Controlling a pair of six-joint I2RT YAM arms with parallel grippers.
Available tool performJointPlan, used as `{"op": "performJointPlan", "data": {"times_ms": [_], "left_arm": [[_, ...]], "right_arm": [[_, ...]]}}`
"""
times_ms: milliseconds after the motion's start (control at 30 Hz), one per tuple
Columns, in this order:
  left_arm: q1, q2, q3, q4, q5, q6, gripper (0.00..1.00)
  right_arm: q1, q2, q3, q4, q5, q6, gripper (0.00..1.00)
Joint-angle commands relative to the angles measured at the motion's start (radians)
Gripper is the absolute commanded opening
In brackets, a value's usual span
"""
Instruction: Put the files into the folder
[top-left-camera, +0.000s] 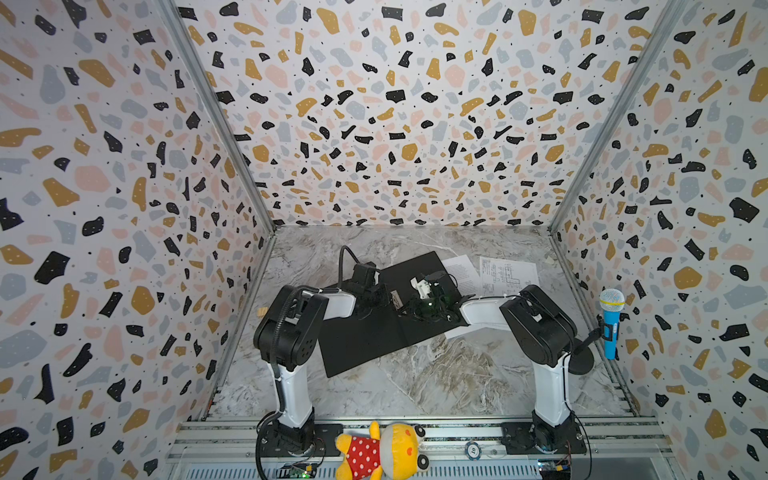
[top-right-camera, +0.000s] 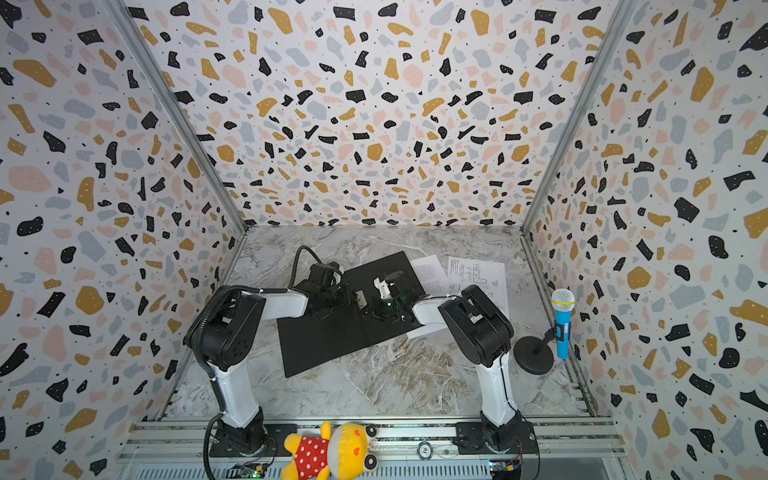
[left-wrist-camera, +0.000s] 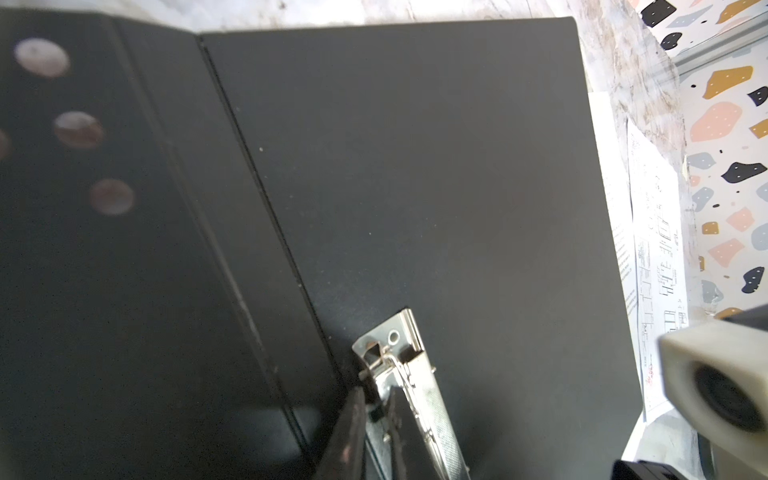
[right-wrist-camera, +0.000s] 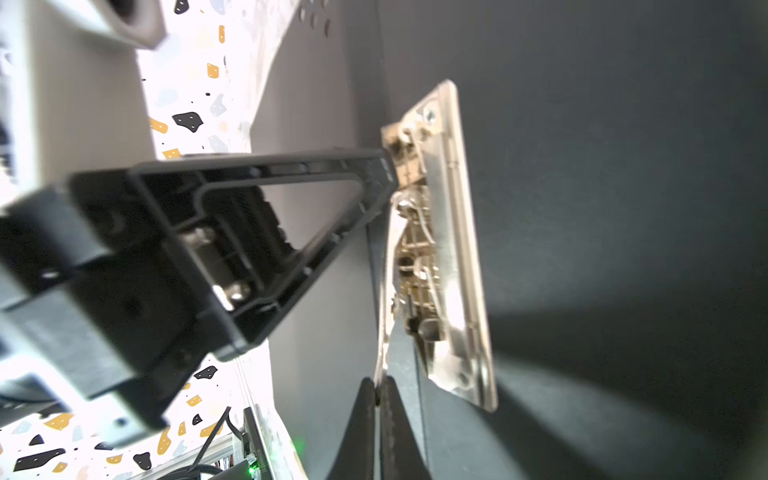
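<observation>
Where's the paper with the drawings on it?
In both top views the drawings sheet lies back right, beside the text sheet, past the open folder.

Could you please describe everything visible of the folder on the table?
The folder lies open on the marble table, matte black inside up, creased down the middle. A silver metal clip sits beside the crease; the right end effector pinches its thin lever, the left end effector meets its other end. A printed sheet borders the right edge.
</observation>
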Motion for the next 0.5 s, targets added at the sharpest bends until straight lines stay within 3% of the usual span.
{"op": "performJointPlan", "data": {"times_ms": [0, 333, 467], "left_arm": [[-0.002, -0.017, 0.017, -0.088, 0.004, 0.001, 0.16], [-0.001, -0.064, 0.054, -0.11, 0.031, -0.005, 0.36], [-0.001, -0.087, 0.062, -0.12, 0.038, -0.015, 0.45]], "right_arm": [[0.004, -0.033, 0.0, -0.108, 0.02, -0.008, 0.12], [0.006, -0.049, -0.006, -0.091, 0.015, 0.0, 0.26], [0.007, -0.077, -0.011, -0.07, 0.016, 0.002, 0.39]]}}
